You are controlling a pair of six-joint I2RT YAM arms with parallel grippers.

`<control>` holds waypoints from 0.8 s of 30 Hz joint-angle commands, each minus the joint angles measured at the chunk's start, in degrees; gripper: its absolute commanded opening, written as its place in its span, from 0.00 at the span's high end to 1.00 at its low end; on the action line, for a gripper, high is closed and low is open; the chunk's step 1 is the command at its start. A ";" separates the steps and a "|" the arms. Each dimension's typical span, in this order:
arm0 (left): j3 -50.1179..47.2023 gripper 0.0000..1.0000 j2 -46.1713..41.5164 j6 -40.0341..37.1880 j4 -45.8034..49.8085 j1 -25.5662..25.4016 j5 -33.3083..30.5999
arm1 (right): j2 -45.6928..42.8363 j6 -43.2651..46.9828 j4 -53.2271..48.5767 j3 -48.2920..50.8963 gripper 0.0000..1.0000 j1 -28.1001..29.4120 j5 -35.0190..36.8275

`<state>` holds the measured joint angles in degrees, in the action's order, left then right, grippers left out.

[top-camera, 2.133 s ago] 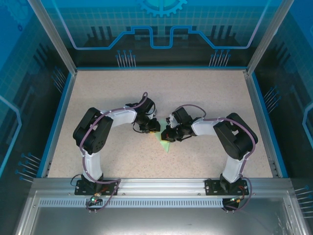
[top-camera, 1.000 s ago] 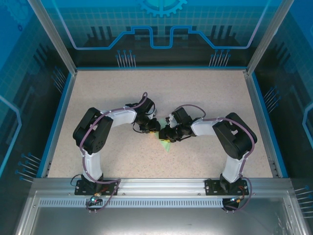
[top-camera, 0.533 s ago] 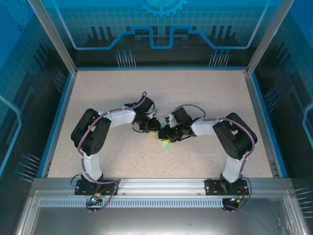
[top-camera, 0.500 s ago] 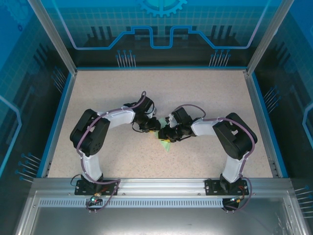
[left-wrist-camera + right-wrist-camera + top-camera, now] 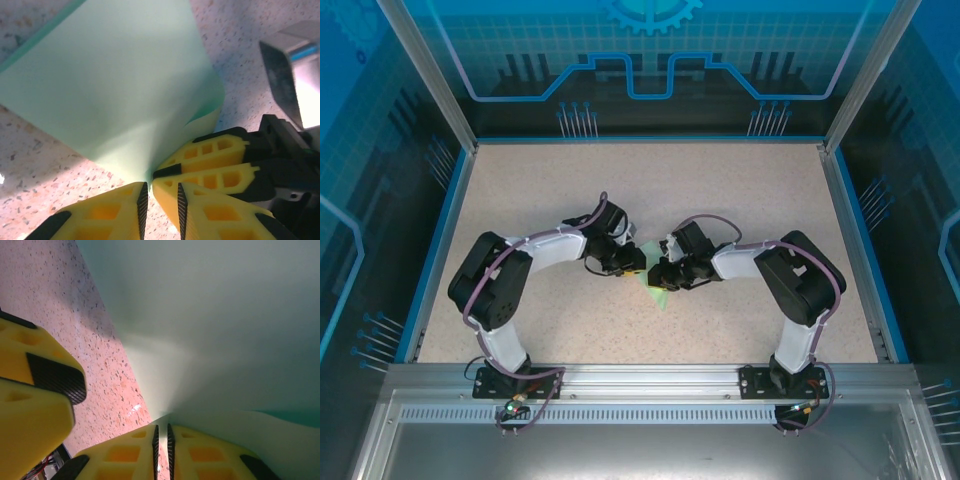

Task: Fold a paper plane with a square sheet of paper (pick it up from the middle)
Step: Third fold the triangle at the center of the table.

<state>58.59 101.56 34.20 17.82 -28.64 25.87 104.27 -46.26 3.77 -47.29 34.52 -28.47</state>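
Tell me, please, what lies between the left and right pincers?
The square sheet of paper lies between the left pincer and the right pincer, seen in the top view; each wrist view shows its pincer closing on it.

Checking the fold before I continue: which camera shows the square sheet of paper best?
Left wrist: the square sheet of paper shows its edges and curled flap. Right wrist crops it to a pale surface; top external gives a small green sliver.

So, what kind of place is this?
Probably a robot lab or demonstration cell: a speckled table enclosed by blue printed panels on aluminium posts, with two robot arms bolted at its near edge.
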 commanded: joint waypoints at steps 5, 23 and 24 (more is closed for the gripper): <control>-3.88 0.76 -4.17 2.70 -3.80 0.03 3.36 | 1.87 1.27 -2.71 2.10 0.87 1.00 3.33; -7.68 0.84 -1.42 6.76 -11.90 -3.02 4.82 | 1.85 2.05 -3.69 2.74 1.00 1.14 3.85; -7.75 0.86 -0.94 6.76 -11.98 -3.03 4.77 | 1.92 2.14 -3.61 2.80 1.00 1.07 3.72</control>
<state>52.07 99.00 39.66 7.79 -31.31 29.17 104.27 -45.41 4.16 -46.81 34.52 -27.59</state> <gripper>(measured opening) 0.151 0.045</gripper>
